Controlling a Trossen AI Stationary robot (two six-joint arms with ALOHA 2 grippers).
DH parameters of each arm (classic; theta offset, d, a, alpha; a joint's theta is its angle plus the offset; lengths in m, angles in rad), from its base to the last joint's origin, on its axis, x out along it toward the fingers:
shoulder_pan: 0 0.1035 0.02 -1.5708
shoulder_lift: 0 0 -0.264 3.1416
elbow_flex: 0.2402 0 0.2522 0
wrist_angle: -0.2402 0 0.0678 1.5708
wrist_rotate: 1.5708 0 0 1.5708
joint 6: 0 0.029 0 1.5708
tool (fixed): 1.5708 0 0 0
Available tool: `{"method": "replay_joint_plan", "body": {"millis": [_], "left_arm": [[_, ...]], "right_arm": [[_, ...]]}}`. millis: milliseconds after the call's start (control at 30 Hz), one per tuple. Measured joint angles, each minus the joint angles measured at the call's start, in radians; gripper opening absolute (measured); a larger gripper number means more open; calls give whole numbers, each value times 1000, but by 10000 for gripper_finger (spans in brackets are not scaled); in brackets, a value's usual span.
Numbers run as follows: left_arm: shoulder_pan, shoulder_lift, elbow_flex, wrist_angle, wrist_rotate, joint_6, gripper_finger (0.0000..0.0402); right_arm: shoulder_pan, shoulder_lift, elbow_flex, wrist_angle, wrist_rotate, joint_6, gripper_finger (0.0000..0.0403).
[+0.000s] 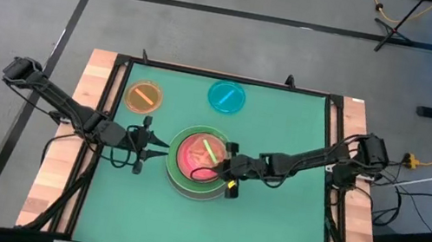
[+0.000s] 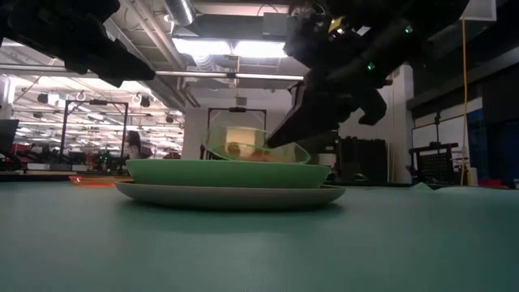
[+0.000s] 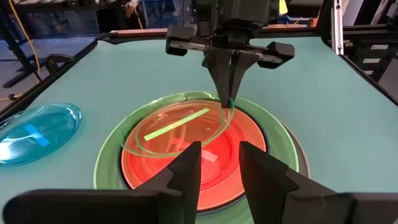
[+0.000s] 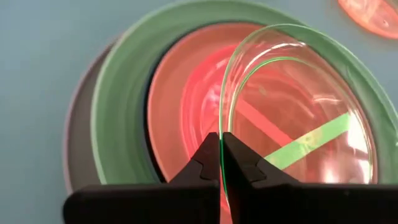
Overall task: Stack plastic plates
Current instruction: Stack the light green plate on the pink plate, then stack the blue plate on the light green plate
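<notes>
Your right gripper [image 3: 227,93] is clenched on the rim of the small translucent lime plastic plate [image 3: 180,127], holding it tilted just above the salmon plate [image 1: 197,155] on the central stack. You're placing it; next, lower it level and release. Your left gripper [image 1: 141,149] waits open beside the stack; orange [image 1: 144,96] and cyan [image 1: 226,96] plates remain on the table [image 1: 269,227].

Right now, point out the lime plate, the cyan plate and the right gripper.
lime plate [image 3: 177,127], left wrist view, on its green stripe.
cyan plate [image 1: 226,96], high view, on its middle.
right gripper [image 4: 221,163], right wrist view, between the fingertips pinching the lime plate's rim.
</notes>
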Motion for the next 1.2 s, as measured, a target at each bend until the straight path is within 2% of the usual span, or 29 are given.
{"method": "replay_joint_plan", "body": {"millis": [267, 633, 800, 1000, 1200], "left_arm": [[0, 0, 0, -1, 0, 0, 102], [0, 0, 0, 1, 0, 26, 102], [0, 0, 0, 1, 0, 20, 102], [0, 0, 0, 0, 0, 18, 102], [0, 0, 0, -1, 10, 14, 102]], "right_arm": [[0, 0, 0, 42, -27, 3, 10], [0, -23, 0, 47, -8, 25, 121], [-15, -104, 0, -28, 93, 18, 143], [-102, -150, 2, -145, 253, -80, 145], [-273, -122, 0, -173, 257, -198, 145]]}}
